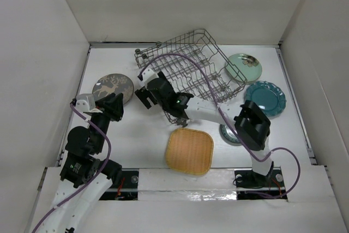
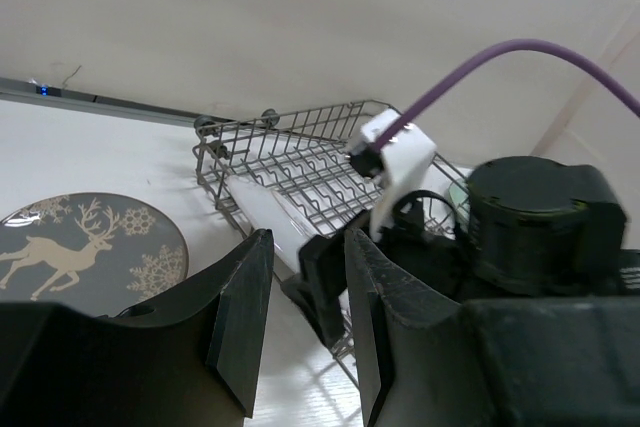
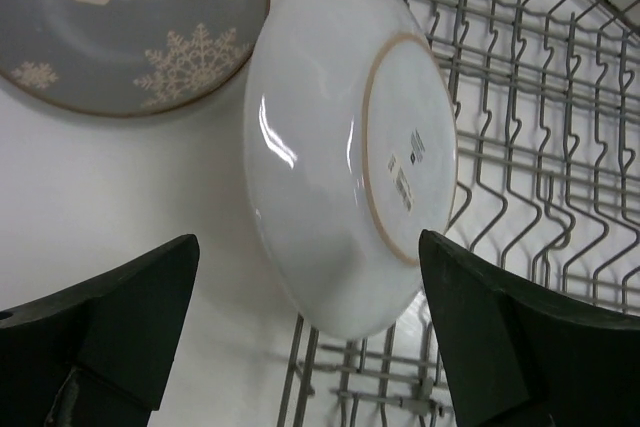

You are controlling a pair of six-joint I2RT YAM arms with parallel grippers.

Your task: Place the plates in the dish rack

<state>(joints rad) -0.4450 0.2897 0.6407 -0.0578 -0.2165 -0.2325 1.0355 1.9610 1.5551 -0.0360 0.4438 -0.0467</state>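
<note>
The grey wire dish rack [image 1: 191, 64] stands tilted at the back centre. A plate [image 3: 340, 147] showing its white underside stands on edge at the rack's left side [image 3: 520, 127], its face hidden. It also shows in the left wrist view [image 2: 268, 212]. My right gripper [image 3: 308, 237] is open, its fingers either side of this plate's lower rim without touching it; in the top view it [image 1: 144, 96] is at the rack's left corner. My left gripper [image 2: 305, 242] is open and empty, in the top view over the front edge of the grey deer plate [image 1: 113, 87], which lies flat on the table.
The yellow woven plate [image 1: 189, 150] lies near the front centre. The pale mint plate [image 1: 244, 67] and teal scalloped plate [image 1: 265, 97] lie right of the rack. A small dark ringed plate [image 1: 228, 133] sits partly under the right arm. White walls enclose the table.
</note>
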